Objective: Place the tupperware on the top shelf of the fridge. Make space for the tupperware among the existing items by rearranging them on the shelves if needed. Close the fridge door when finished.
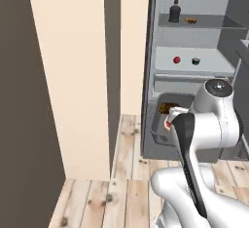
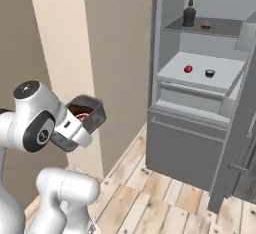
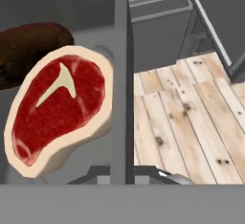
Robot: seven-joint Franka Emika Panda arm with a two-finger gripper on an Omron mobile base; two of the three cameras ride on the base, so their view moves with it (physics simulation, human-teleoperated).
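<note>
I am holding the tupperware (image 2: 86, 115), a grey open box, up off the wooden plank floor (image 2: 165, 198) with my gripper (image 3: 121, 173) pinched tight on its wall, the jaws narrow on either side of that thin grey edge. Inside the box, just beside the gripper, a raw red steak (image 3: 57, 106) and a dark brown piece are lying. Ahead of and above the gripper the fridge (image 2: 172, 143) is standing open. Its top shelf (image 2: 220, 26) is carrying a dark bottle (image 2: 189, 13) and an orange-brown food piece (image 2: 205, 26). The paler shelf (image 2: 200, 75) below is carrying a red fruit (image 2: 188, 69) and a tiny dark cup (image 2: 210, 73). A cream wall panel (image 1: 73, 76) is rising beside the fridge.
</note>
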